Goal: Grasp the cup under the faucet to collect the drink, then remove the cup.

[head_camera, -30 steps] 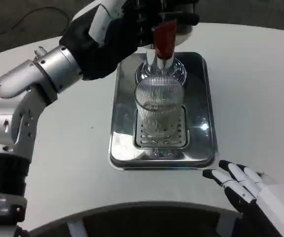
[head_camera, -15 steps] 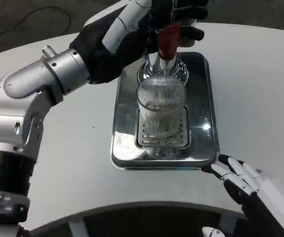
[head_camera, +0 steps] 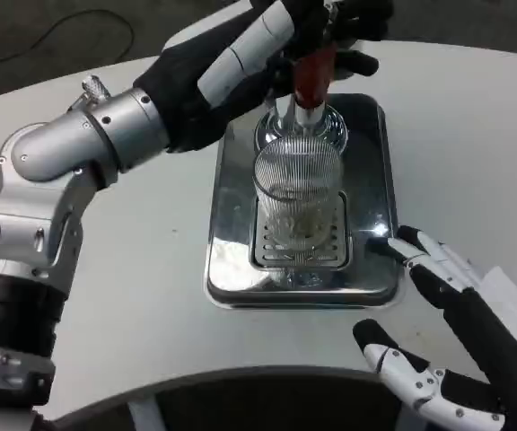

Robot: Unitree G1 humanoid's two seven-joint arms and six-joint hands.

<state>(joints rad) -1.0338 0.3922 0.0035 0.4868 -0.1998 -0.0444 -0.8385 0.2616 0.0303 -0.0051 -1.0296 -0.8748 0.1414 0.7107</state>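
A clear ribbed glass cup (head_camera: 300, 199) stands upright on the drain grate of a shiny metal tray (head_camera: 232, 224), directly below the faucet with its red handle (head_camera: 311, 74). My left hand (head_camera: 317, 31) is at the top of the picture, gripping the faucet's red handle from the left. At the lower right my right hand (head_camera: 447, 314) is open with fingers spread, its fingertips (head_camera: 408, 241) beside the tray's right rim, a short way from the cup and not touching it.
The white round table (head_camera: 133, 269) surrounds the tray, with its curved front edge near the bottom of the picture. My silver left forearm (head_camera: 88, 144) crosses the table's upper left. Dark floor lies beyond the table's far edge.
My right hand has risen from the front right corner toward the tray's right side, thumb now spread below. My left hand has stayed on the faucet handle, while the view has shifted slightly.
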